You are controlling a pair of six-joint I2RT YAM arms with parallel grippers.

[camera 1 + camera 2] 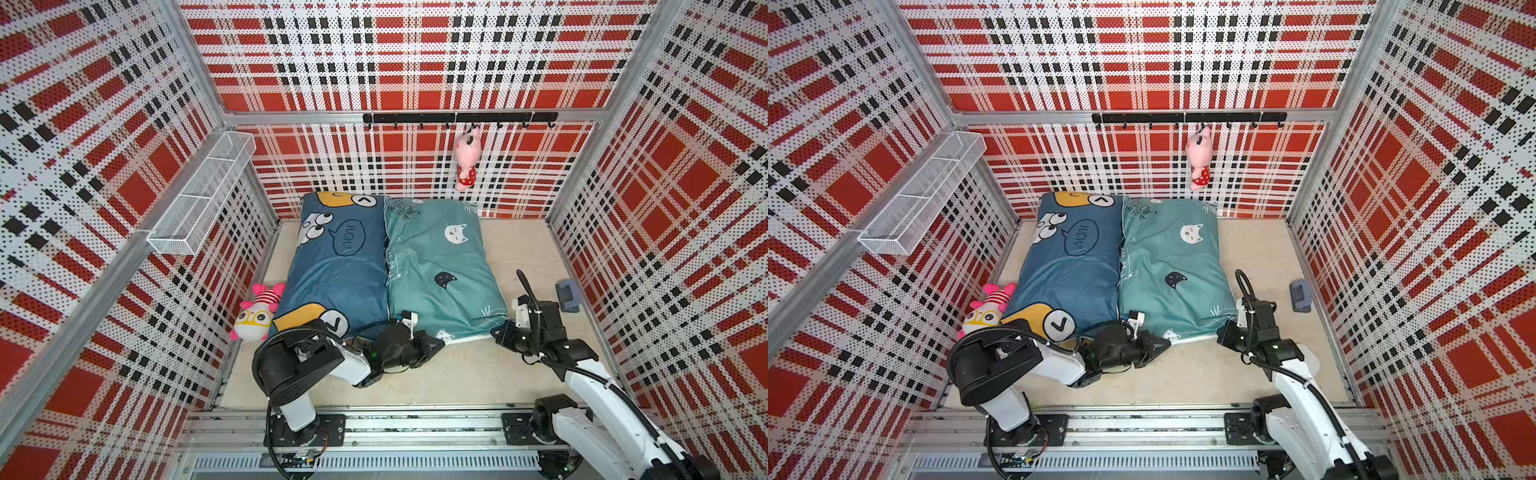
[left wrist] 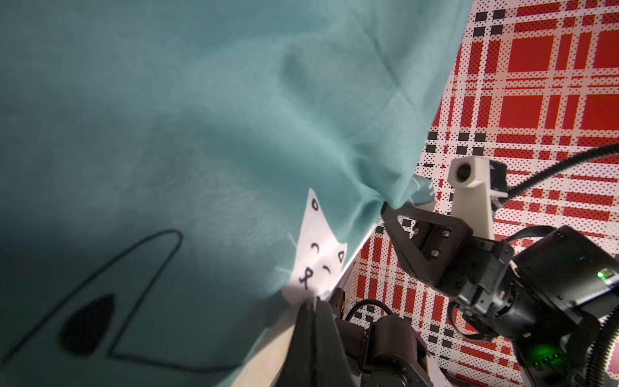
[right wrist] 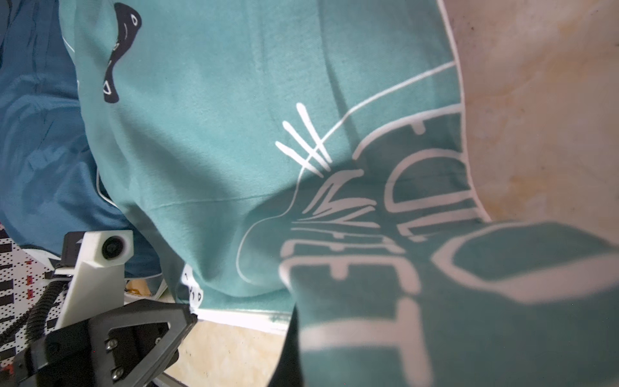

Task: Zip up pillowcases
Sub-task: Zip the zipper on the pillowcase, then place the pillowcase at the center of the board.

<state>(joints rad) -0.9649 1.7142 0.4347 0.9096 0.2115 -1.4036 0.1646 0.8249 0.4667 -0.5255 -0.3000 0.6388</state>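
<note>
Item, teal pillowcase (image 1: pixel 440 266): cat faces in print, white piping; it lies flat on the pale floor (image 1: pixel 457 374), its long side touching the dark blue pillowcase (image 1: pixel 336 270), its far end against the back wall, its near edge towards my bases.

Item, dark blue pillowcase: yellow cartoon faces and a speech bubble; it lies on the left of the teal one; neither claw touches it.

Item, my left claw (image 1: pixel 440 341): low at the near edge of the teal pillowcase, fingers pressed together and nipping the piped hem just beside a white cat face (image 2: pixel 318 258); nothing else is in it.

Item, my right claw (image 1: pixel 494 332): at the near right corner of the same pillowcase, fingers closed on the cloth, which bunches into them in the left wrist view; in the right wrist view a fold of teal fabric drapes over the fingers and hides their tips.

Item, plush toy with yellow glasses (image 1: pixel 257 313): on the floor, touching the near left corner of the blue pillowcase.

Item, pink plush toy (image 1: pixel 466 158): hanging from the black hook rail (image 1: pixel 457 117) on the back wall.

Item, white wire basket (image 1: pixel 203 191): fixed to the left wall.

Item, small grey-blue block (image 1: pixel 567 296): on the floor by the right wall, apart from both pillowcases.
</note>
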